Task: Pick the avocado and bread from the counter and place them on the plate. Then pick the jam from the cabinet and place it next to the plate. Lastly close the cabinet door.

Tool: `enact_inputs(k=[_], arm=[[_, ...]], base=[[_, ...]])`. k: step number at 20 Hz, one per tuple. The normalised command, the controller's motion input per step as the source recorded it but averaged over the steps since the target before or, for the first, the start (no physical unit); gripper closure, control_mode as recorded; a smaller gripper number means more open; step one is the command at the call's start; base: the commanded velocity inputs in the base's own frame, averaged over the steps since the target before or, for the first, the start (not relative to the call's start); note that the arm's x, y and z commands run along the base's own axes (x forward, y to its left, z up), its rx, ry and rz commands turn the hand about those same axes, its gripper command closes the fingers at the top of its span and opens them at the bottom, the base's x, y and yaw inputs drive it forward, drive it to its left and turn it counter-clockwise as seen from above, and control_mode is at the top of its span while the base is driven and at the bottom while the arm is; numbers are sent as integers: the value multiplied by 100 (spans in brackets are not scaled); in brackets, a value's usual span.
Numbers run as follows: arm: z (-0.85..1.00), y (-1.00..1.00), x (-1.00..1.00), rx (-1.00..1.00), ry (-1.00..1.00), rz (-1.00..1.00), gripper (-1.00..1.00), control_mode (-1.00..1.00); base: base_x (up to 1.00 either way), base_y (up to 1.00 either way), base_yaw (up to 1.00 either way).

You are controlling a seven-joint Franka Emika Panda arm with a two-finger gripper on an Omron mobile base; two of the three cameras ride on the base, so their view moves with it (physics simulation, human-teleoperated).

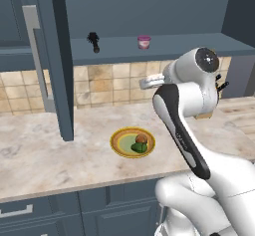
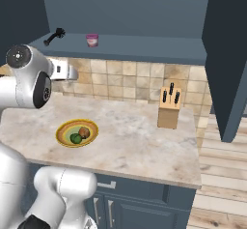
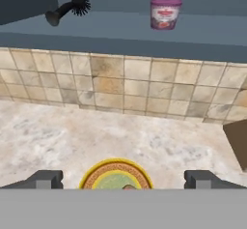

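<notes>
Fingertips (image 3: 48, 178) of my gripper (image 3: 123, 179) rise wide apart at the bottom of the hand view, jaws fully spread and holding nothing. Just beyond them I see the plate (image 1: 119, 141) on the counter (image 1: 40, 150), with the avocado (image 1: 139, 148) and the bread (image 1: 141, 139) resting on it, touching each other. A knife block (image 2: 169, 108) stands on the counter, well apart from the plate. Behind is a tiled backsplash (image 3: 125, 85). Above it, the cabinet (image 1: 149, 11) stands open, its cabinet door (image 1: 57, 56) swung outward; on its shelf the jam (image 3: 165, 13) sits upright, well apart from a black brush (image 3: 67, 8) lying to its left.
</notes>
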Motion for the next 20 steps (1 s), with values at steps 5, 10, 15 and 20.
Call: enact_inputs(k=[5, 10, 15, 20], arm=[[55, -4, -3, -7, -2, 0, -100, -100], [41, -12, -2, -2, -2, 0, -100, -100], [32, -16, 0, 0, -3, 0, -100, -100], [14, -15, 0, 0, -4, 0, -100, -100]], base=[[0, 0, 0], [0, 0, 0], [0, 0, 0], [0, 0, 0]])
